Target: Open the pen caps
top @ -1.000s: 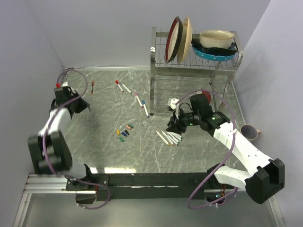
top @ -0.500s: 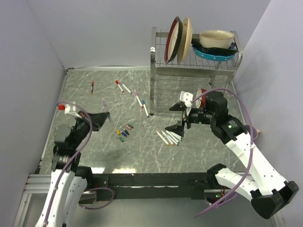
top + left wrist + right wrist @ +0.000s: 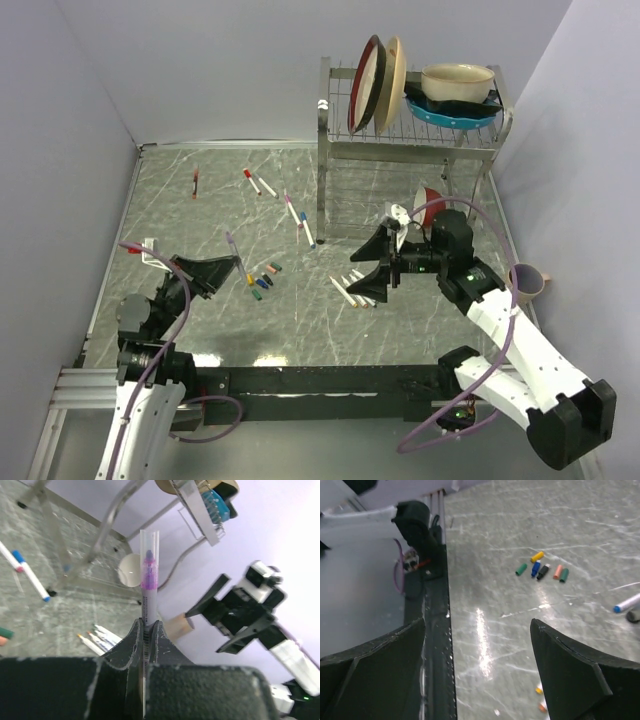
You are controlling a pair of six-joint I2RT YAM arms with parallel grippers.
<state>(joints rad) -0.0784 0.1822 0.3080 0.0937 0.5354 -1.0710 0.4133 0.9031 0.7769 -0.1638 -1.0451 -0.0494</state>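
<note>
walls (image 3: 200, 70): pale lilac | table (image 3: 300, 320): grey marbled | rack (image 3: 335, 150): metal, far right

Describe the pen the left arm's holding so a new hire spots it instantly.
On the grey marbled table, look to the near-left side, where the left tool is shut. The pen clamped in it is the only one off the surface, purple-ended, while the other pens lie flat.

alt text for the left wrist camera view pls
The left gripper is shut on a white pen whose clear cap points up the middle of the frame. Beyond it the right gripper is open, with uncapped pens on the marble table and a dish rack behind.
</note>
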